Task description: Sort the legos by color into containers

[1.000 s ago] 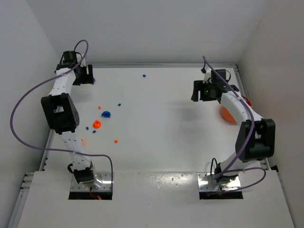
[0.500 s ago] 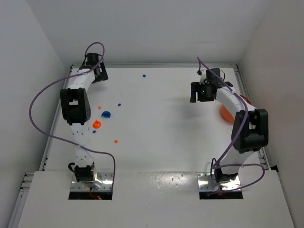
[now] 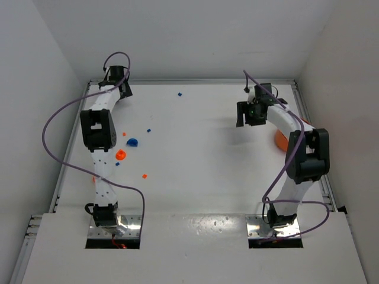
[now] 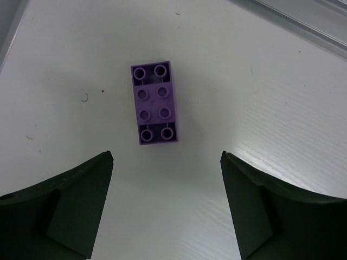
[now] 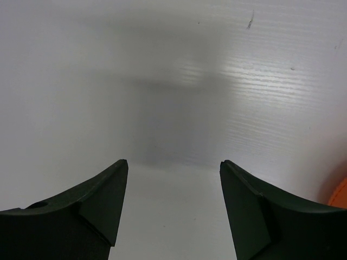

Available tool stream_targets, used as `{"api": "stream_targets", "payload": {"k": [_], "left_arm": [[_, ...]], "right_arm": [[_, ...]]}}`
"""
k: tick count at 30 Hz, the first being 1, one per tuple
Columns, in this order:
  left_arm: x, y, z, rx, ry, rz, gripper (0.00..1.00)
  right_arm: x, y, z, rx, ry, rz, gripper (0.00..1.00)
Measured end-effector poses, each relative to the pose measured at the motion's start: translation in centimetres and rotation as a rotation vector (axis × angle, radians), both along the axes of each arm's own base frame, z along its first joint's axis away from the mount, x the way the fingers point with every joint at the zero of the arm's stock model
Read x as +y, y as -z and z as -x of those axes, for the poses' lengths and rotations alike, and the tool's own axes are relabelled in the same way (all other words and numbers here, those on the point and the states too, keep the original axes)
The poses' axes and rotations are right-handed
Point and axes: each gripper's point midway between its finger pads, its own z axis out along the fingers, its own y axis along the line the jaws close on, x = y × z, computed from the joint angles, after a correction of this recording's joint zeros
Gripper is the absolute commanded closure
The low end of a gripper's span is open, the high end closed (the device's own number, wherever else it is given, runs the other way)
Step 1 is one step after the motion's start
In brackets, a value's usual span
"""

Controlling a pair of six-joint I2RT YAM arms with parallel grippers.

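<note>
In the left wrist view a purple studded brick (image 4: 154,103) lies flat on the white table, just ahead of my left gripper (image 4: 165,157), which is open and touches nothing. From above, the left gripper (image 3: 121,89) sits at the far left corner. Tiny blue legos (image 3: 179,93) (image 3: 148,130) and orange-red legos (image 3: 144,176) (image 3: 124,134) are scattered on the left half. A small blue cup (image 3: 131,142) and a small orange cup (image 3: 120,155) stand among them. My right gripper (image 3: 249,115) (image 5: 173,162) hangs open over bare table.
A larger orange bowl (image 3: 280,141) sits at the right, partly hidden behind the right arm; its rim shows as an orange sliver (image 5: 340,195) in the right wrist view. The back wall and a metal rail (image 4: 303,21) run close behind the left gripper.
The left arm has straightened and carried its gripper rightward along the far edge. The right gripper has sunk slightly lower, still open.
</note>
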Motion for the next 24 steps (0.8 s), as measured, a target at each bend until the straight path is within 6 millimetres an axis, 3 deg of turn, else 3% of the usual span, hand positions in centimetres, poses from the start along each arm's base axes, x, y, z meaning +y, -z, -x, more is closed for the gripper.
{"api": "stream_targets", "payload": {"k": [14, 24], "left_arm": [[1.1, 2.3, -1.1, 0.006, -0.013, -0.017, 0.17], [4.0, 2.5, -1.3, -0.006, -0.048, -0.026, 0.25]], "right_arm": [[0.7, 0.9, -0.6, 0.029, -0.02, 0.008, 0.31], [1.7, 1.4, -0.9, 0.037, -0.045, 0.028, 0.31]]}}
